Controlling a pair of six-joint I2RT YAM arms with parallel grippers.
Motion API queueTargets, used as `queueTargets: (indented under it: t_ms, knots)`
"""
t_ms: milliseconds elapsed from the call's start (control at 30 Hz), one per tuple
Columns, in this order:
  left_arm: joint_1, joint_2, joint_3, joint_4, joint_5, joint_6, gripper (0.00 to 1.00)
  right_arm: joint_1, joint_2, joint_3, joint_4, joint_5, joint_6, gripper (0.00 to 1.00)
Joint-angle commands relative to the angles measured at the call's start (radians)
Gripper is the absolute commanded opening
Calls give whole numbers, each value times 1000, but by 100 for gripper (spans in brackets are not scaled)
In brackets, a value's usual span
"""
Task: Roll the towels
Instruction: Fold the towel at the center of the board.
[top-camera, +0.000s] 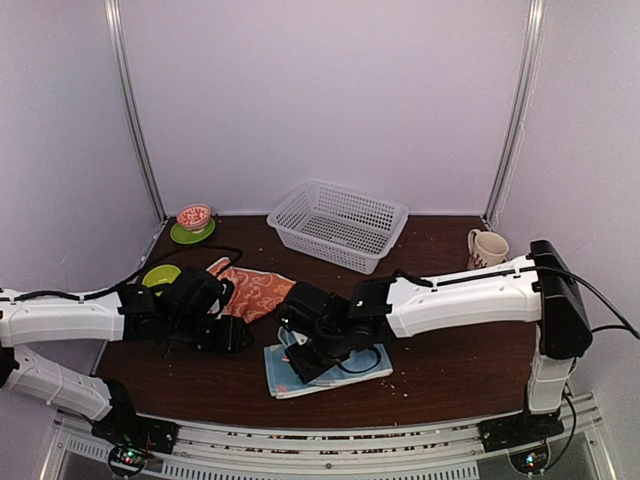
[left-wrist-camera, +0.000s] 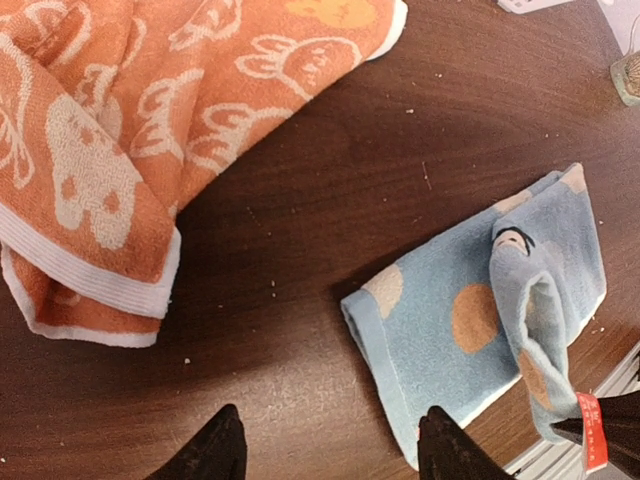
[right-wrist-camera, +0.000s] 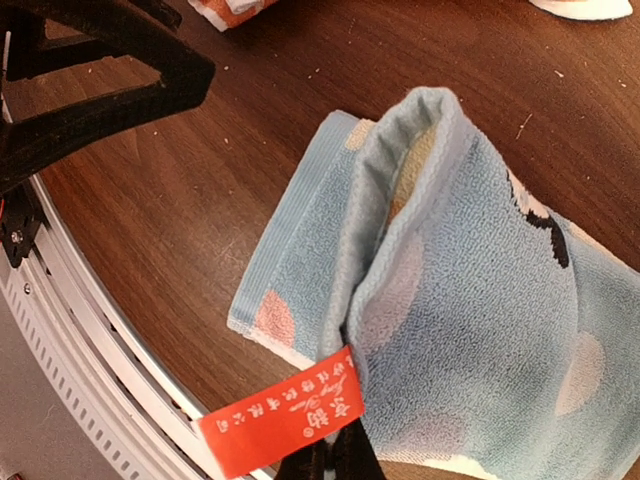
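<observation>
The light blue towel (top-camera: 330, 368) with peach and pink patches lies near the table's front edge; it also shows in the left wrist view (left-wrist-camera: 470, 330) and the right wrist view (right-wrist-camera: 480, 300). My right gripper (right-wrist-camera: 340, 462) is shut on its edge by the red label (right-wrist-camera: 285, 415) and lifts a fold of it. The orange-red towel (top-camera: 252, 290) with a white pattern lies crumpled to the left, also in the left wrist view (left-wrist-camera: 130, 130). My left gripper (left-wrist-camera: 325, 445) is open and empty over bare table between the two towels.
A white plastic basket (top-camera: 338, 222) stands at the back middle. A mug (top-camera: 486, 248) is at the back right. A small bowl on a green saucer (top-camera: 193, 222) and another green saucer (top-camera: 160, 276) are at the back left. The table's front rail (right-wrist-camera: 90, 370) is close.
</observation>
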Motion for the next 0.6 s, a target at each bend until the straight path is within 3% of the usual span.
queueTargets:
  t_ms: [0, 467, 567]
  knots:
    - [-5, -10, -15, 13, -14, -9, 61, 13, 27, 36, -8, -15, 2, 0]
    - [-6, 6, -22, 20, -8, -8, 61, 24, 98, 100, -25, -75, -28, 2]
    - [-6, 8, -23, 23, -6, -8, 61, 33, 101, 118, -15, -120, -47, 36]
